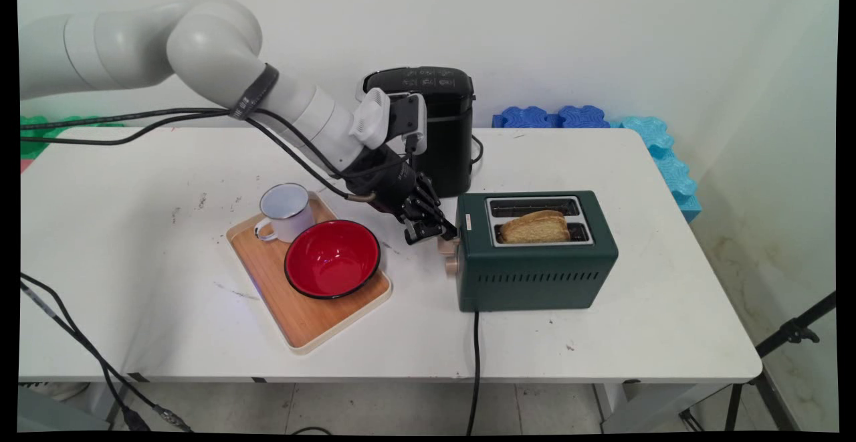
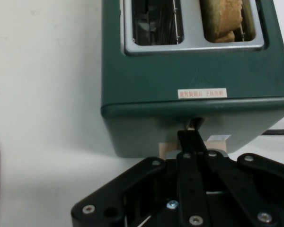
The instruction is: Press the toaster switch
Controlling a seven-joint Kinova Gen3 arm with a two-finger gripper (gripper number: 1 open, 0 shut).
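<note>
With its fingers drawn together, the hand [image 1: 435, 230] presses against the toaster's [image 1: 535, 261] left end, at the lever slot above the beige knob [image 1: 451, 263]. Toast [image 1: 535, 227] sits in the near slot; the far slot shows none. Left of the hand, a tray [image 1: 301, 315] carries a red bowl [image 1: 332, 258] and a mug [image 1: 287, 211]. Behind stands a black appliance [image 1: 441, 134] on the counter [image 1: 602, 342].

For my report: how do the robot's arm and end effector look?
The arm is glossy white with rounded joints. A black band circles it, and black cables run alongside. The end effector is black, with a bolted metal linkage.
</note>
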